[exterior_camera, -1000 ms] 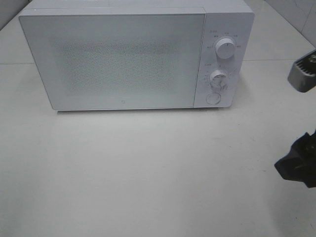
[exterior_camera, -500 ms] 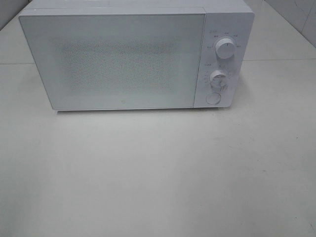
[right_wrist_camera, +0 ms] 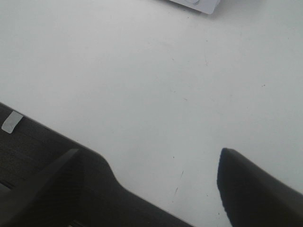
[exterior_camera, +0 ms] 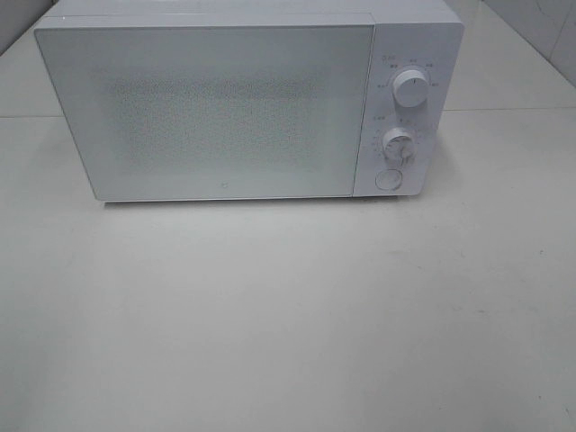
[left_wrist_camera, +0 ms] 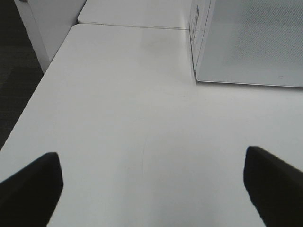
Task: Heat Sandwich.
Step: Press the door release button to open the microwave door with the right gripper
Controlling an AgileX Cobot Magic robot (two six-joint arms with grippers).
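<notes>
A white microwave [exterior_camera: 243,108] stands far back on the worktop [exterior_camera: 270,315], its door [exterior_camera: 216,112] shut. The left pincer [left_wrist_camera: 151,158] hangs near the microwave's left corner, fingers wide apart and empty. The right pincer [right_wrist_camera: 149,158] hangs over the worktop's edge, also apart and empty. The sandwich shows in no view.

The microwave [exterior_camera: 243,99] is looking like smooth white plastic on its body. Its door panel [exterior_camera: 216,108] is showing a fine speckled, frosted finish with a slight sheen, and the upper knob [exterior_camera: 411,90] is coming across as glossy white plastic. The table [exterior_camera: 288,315] is reading as a smooth, off-white matt top with faint scuffs. The left gripper [left_wrist_camera: 151,161] and right gripper [right_wrist_camera: 149,158] are both looking dull, matt black.
</notes>
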